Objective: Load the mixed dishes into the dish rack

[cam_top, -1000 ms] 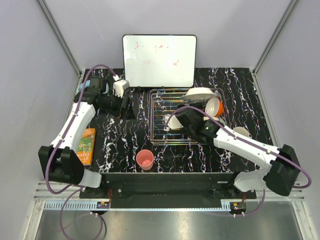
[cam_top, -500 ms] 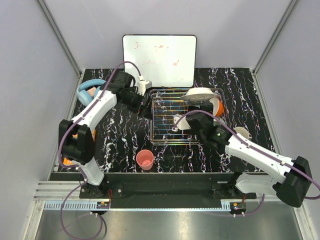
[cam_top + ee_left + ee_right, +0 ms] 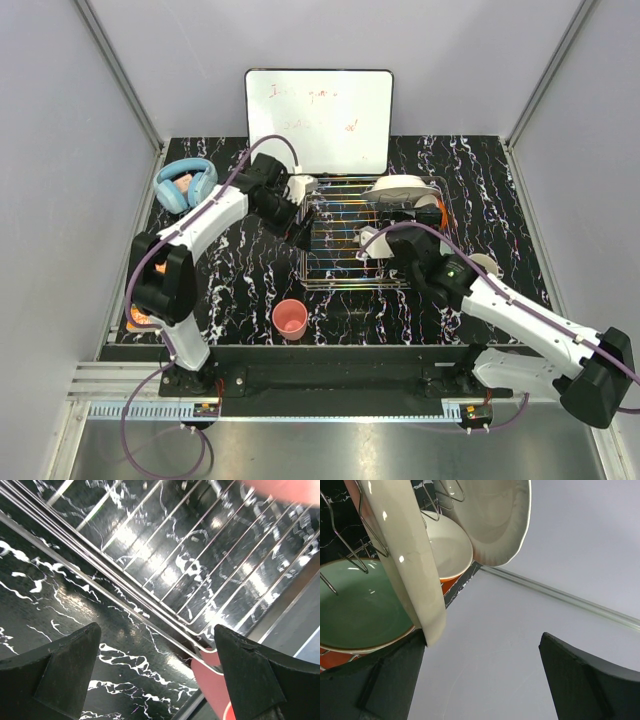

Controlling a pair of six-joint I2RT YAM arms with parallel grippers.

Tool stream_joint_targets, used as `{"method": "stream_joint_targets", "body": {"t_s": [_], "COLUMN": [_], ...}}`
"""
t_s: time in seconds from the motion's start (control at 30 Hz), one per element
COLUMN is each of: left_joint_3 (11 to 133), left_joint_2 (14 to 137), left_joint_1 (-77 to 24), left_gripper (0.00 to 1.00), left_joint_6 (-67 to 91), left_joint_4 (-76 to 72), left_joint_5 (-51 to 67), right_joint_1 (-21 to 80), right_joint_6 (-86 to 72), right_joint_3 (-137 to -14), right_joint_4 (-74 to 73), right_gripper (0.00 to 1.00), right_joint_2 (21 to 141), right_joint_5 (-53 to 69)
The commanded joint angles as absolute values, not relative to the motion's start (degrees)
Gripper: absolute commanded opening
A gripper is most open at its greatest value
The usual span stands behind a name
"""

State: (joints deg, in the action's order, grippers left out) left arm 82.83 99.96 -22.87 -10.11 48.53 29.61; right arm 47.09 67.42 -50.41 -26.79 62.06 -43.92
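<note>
I judge it mostly loaded: mint-green bowl (image 3: pixel 355 605), orange white-lined bowl (image 3: pixel 445 555) and white plate (image 3: pixel 400 186) stand at the silver wire dish rack's (image 3: pixel 340 225) two o'clock. The small pink cup (image 3: pixel 290 318) waits outside, seven o'clock. My left claw (image 3: pixel 155 626) and right claw (image 3: pixel 481 640) gape empty.

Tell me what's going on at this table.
A robot is loading dishes into a wire rack. The rack already holds a white plate, a green bowl and an orange bowl, grouped at its right end. The right claw is open beside those dishes, gripping nothing. The left claw hangs open over the rack's left edge. A pink cup sits on the table in front of the rack, not yet loaded.
</note>
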Motion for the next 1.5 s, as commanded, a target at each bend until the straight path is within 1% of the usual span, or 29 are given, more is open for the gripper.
{"method": "stream_joint_targets", "body": {"t_s": [0.0,0.33,0.57,0.87,1.1,1.2,1.3,1.47], "left_joint_3": [80.4,74.3,72.5,71.5,70.5,70.3,70.4,71.5], "left_joint_2": [101.1,100.4,99.6,98.4,98.1,97.9,97.4,96.4], "left_joint_1": [-24.2,-26.1,-26.0,-25.1,-21.4,-20.3,-19.9,-20.0], "left_gripper": [0.99,0.97,0.97,0.97,0.96,0.96,0.96,0.96], "left_joint_6": [-13.1,-16.9,-18.7,-19.8,-21.5,-22.3,-22.4,-21.4], "left_joint_4": [47.4,46.8,46.4,46.1,46.1,46.4,46.7,47.5], "left_joint_5": [25.1,17.8,14.2,13.0,13.4,13.4,13.8,16.6], "right_joint_1": [44.7,41.0,39.6,38.5,38.2,38.2,38.2,38.4], "right_joint_6": [71.6,71.4,72.5,74.6,77.9,76.9,75.4,70.9], "right_joint_3": [-50.6,-50.8,-51.0,-51.4,-53.2,-54.8,-55.0,-52.0], "right_joint_4": [-26.7,-26.5,-25.9,-23.0,-18.1,-17.1,-17.4,-20.5], "right_gripper": [1.00,1.00,1.00,1.00,1.00,1.00,1.00,1.00], "right_joint_2": [59.9,58.8,58.9,61.8,64.9,65.9,64.9,60.5], "right_joint_5": [-44.9,-44.7,-44.1,-43.0,-44.2,-44.7,-44.3,-43.8]}}
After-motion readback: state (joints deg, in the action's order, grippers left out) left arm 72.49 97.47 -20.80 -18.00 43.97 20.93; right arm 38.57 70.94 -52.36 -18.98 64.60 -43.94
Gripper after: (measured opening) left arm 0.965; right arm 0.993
